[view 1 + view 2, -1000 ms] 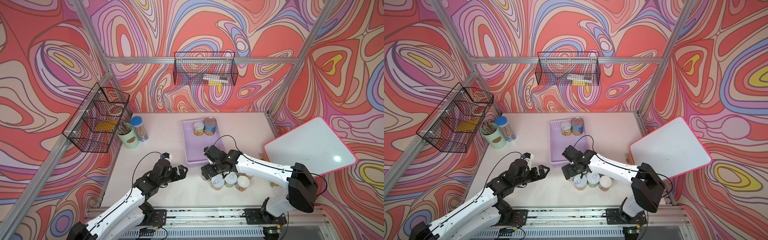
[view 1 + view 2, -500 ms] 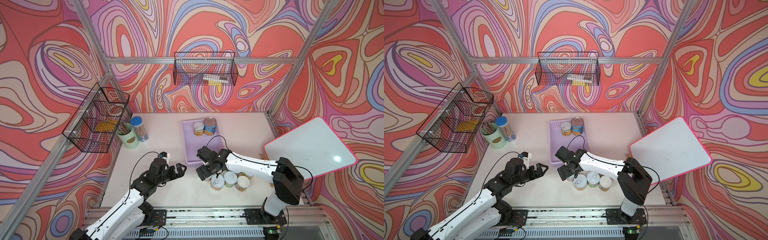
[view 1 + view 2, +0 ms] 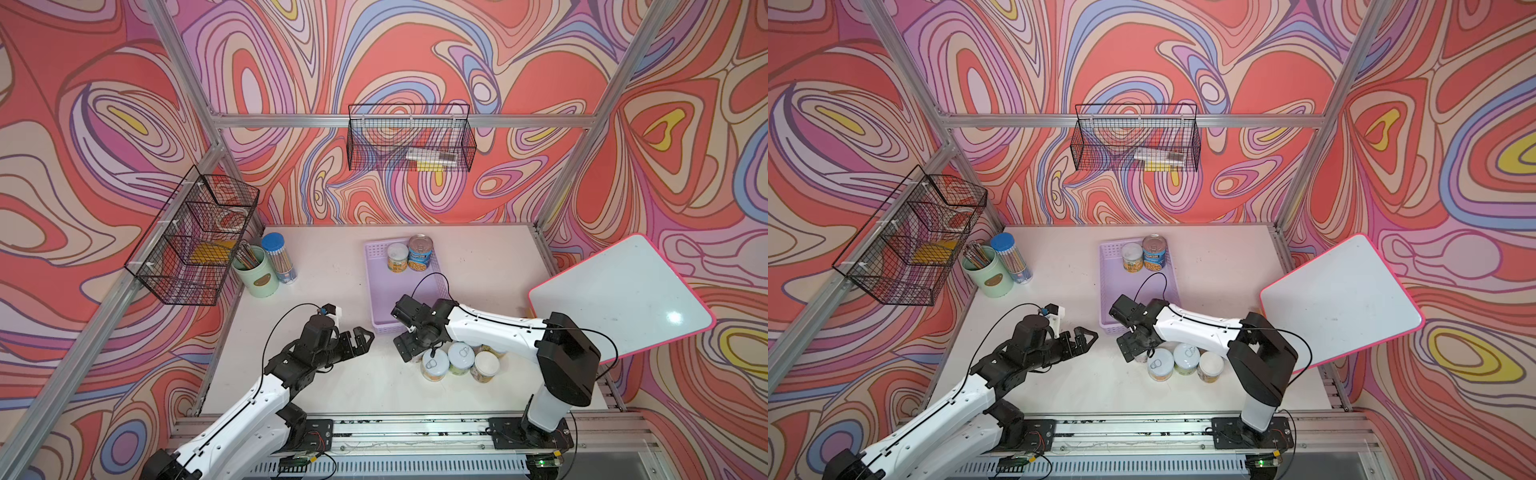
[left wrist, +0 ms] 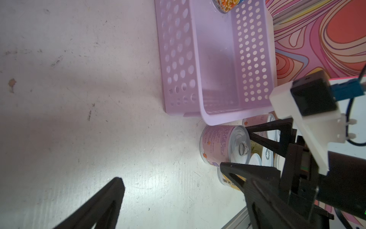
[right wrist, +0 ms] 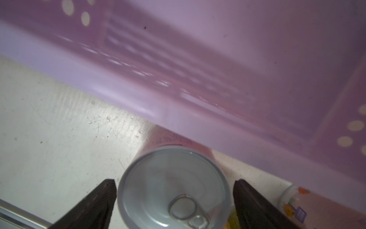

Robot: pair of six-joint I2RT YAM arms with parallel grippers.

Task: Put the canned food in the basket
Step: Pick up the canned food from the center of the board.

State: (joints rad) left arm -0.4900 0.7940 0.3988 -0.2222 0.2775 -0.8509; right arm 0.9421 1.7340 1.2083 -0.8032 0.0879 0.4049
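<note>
Now the right gripper (image 5: 174,181) straddles a pink-labelled can (image 4: 215,144) at the near end of the lilac basket (image 3: 371,286).

Its jaws reach down on either side of the upright can's pull-tab lid. A sliver of gap shows on each side, so they stand apart around it without gripping. The can sits on the tabletop (image 3: 353,395), outside the basket and just beside its near wall. Five more short cans (image 3: 460,358) cluster just to its right, partly under the right arm. Inside the basket, at its far end, a short yellow can (image 3: 397,257) and a taller blue-and-yellow can (image 3: 419,251) stand side by side. The left gripper (image 3: 363,340) hovers over the tabletop, left of the basket's near corner, with its jaws spread wide and holding nothing.
</note>
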